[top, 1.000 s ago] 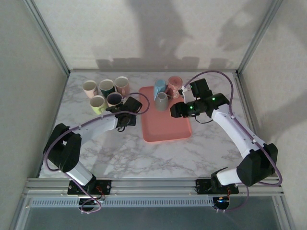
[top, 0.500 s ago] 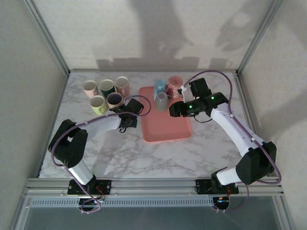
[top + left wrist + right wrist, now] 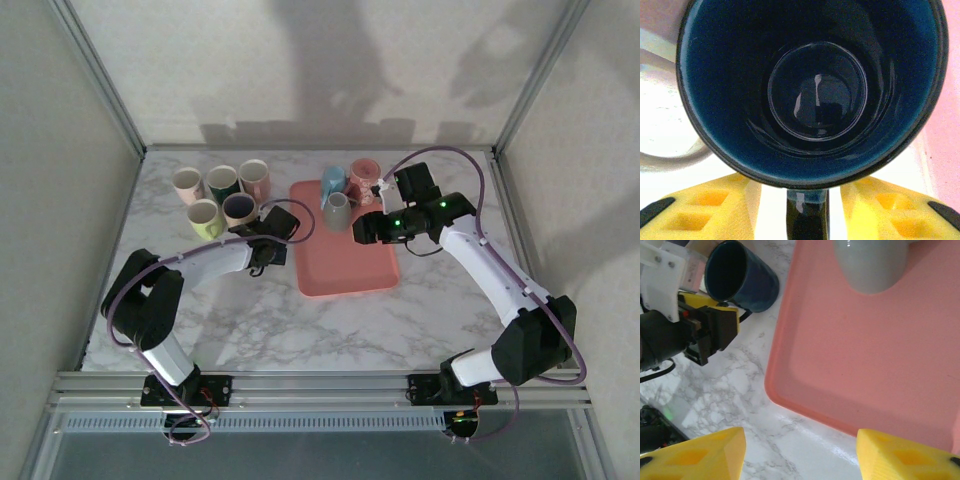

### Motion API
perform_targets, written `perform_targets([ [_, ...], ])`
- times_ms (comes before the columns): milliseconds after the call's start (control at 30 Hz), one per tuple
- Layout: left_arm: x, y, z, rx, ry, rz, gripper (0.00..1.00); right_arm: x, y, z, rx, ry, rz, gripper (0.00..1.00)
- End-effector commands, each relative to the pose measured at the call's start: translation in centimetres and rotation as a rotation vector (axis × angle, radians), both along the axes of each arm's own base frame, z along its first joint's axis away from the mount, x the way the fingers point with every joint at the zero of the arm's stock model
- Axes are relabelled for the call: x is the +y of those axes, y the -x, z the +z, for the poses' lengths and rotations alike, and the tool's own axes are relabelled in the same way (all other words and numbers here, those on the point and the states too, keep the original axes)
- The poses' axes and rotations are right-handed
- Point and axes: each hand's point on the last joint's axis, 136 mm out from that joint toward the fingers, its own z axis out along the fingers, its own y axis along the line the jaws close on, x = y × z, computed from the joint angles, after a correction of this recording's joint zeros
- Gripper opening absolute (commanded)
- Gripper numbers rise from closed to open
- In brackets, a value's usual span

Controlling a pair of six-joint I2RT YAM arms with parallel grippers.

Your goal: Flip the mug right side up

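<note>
**item 1, dark blue mug** [image 3: 815,95]: stands mouth up on the marble counter [image 3: 250,310], toward its far left corner. it is just beside the left edge of the pink tray [image 3: 345,262], not on it. the inside is glossy blue with nothing in it. its handle [image 3: 807,220] points at the left gripper.

**item 2, left gripper** [image 3: 801,197]: low over the counter, at the handle side of the dark blue mug. the yellow fingers [image 3: 715,207] are spread, one on each side of the handle. a bright gap shows on both sides, so nothing is pinched.

**item 3, right gripper** [image 3: 800,452]: above the right half of the tray. its fingers are held wide apart with nothing between them.

**item 4, mugs at the tray's far edge:**
- grey mug [image 3: 338,210]
- light blue mug [image 3: 332,183]
- salmon mug [image 3: 365,180]

which way up these three sit cannot be told.

**item 5, mugs on the counter near its far left corner, all mouth up:**
- cream mug [image 3: 187,182], dark green mug [image 3: 222,182] and pink mug [image 3: 255,178], in a row along the far edge
- yellow-green mug [image 3: 205,217], in front of that row and just beside the dark blue mug
</note>
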Motion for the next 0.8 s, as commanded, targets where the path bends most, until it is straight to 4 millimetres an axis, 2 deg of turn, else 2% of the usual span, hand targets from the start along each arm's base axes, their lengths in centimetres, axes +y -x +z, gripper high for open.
perform_targets([
  [0,0.8,0.4,2.1,-0.036,0.007,0.016,0.47,-1.4,-0.8,1.1,-0.068,0.066,-0.028,0.65],
  [167,0.2,1.6,5.5,-0.087,0.116,-0.013,0.48,-4.5,-3.2,0.7,-0.147,0.242,-0.118,0.68],
  [300,-0.8,2.7,8.4,-0.148,0.250,-0.059,0.48,-5.4,-5.5,0.9,-0.163,0.260,-0.177,0.66],
  [400,-1.6,3.6,10.0,-0.178,0.343,-0.096,0.48,-5.1,-7.2,1.1,-0.146,0.225,-0.208,0.65],
  [467,-2.0,3.9,10.7,-0.198,0.393,-0.112,0.48,-4.2,-8.1,0.6,-0.119,0.208,-0.193,0.65],
  [767,-2.4,4.5,12.2,-0.251,0.566,-0.126,0.47,0.2,-11.3,-2.9,0.010,0.086,-0.136,0.63],
])
